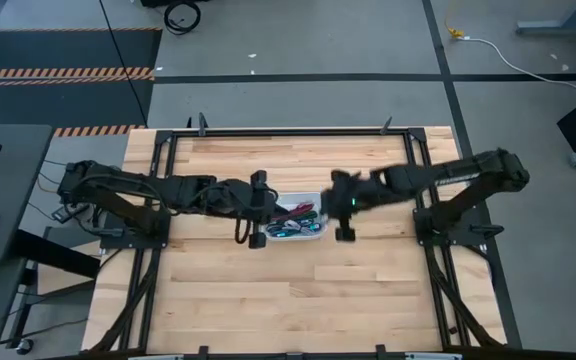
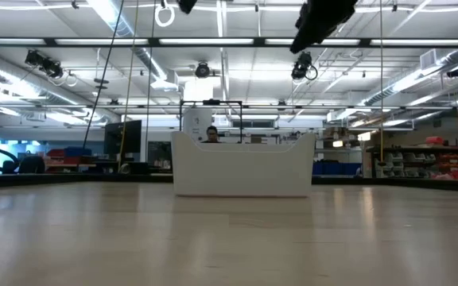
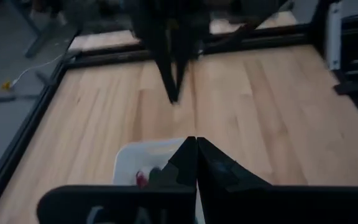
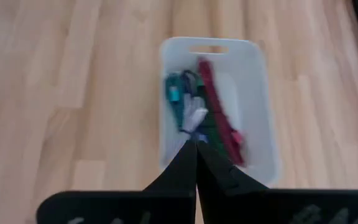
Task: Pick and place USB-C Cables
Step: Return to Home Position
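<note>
The white tray [image 1: 313,199] stands at the table's middle, and in the low view its wall [image 2: 242,168] rises from the tabletop. Inside lie the USB-C cables [image 4: 197,112] in a loose pile: the dark red one [image 4: 219,121], the teal one [image 4: 174,93] and the silver-grey one [image 4: 196,117] show plainly, while the green and purple ones are hard to tell apart. My left gripper [image 3: 196,144] is shut and hovers over the tray's left end [image 1: 266,212]. My right gripper [image 4: 196,146] is shut and hovers beside the tray's right end [image 1: 334,207]. Both are raised above the table.
Bare wooden tabletop [image 1: 298,300] lies all round the tray. A black metal frame [image 1: 288,133] runs along the table's edges. The arm bases stand at the left [image 1: 118,205] and right [image 1: 458,215] edges. A person [image 2: 211,133] shows behind the tray in the room.
</note>
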Controlling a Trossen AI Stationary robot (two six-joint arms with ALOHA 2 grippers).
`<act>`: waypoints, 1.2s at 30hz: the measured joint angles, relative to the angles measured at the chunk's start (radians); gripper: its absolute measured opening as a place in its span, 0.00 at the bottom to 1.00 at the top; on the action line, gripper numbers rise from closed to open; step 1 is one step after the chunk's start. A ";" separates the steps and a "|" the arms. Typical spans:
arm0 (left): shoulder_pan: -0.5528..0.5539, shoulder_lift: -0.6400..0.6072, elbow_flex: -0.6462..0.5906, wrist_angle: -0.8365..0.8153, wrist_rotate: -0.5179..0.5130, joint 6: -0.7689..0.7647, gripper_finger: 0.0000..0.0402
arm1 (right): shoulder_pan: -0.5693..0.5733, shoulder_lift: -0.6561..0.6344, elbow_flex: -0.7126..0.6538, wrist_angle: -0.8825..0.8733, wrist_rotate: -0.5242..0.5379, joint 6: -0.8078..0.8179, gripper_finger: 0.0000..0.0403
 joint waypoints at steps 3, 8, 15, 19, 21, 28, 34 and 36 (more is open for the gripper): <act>0.011 -0.055 -0.054 0.013 -0.004 -0.023 0.01 | -0.077 -0.026 0.020 0.022 -0.040 -0.030 0.01; 0.009 -0.231 -0.184 0.119 -0.005 -0.029 0.01 | -0.129 -0.144 0.023 0.047 -0.055 -0.047 0.01; -0.034 -0.538 -0.489 0.400 -0.004 -0.033 0.01 | -0.074 -0.392 -0.037 0.084 -0.064 -0.045 0.00; -0.057 -0.655 -0.642 0.526 -0.004 -0.033 0.01 | -0.036 -0.539 -0.170 0.136 -0.065 -0.004 0.00; -0.062 -0.703 -0.704 0.551 -0.004 -0.038 0.01 | -0.023 -0.609 -0.252 0.154 -0.058 0.018 0.00; -0.059 -0.802 -0.828 0.611 -0.016 -0.063 0.01 | -0.015 -0.857 -0.513 0.257 -0.054 0.064 0.01; -0.059 -0.832 -0.924 0.669 -0.016 -0.067 0.01 | -0.015 -1.043 -0.730 0.420 -0.057 0.135 0.01; -0.059 -0.833 -0.981 0.759 -0.016 -0.067 0.01 | -0.015 -1.081 -0.810 0.499 -0.065 0.137 0.01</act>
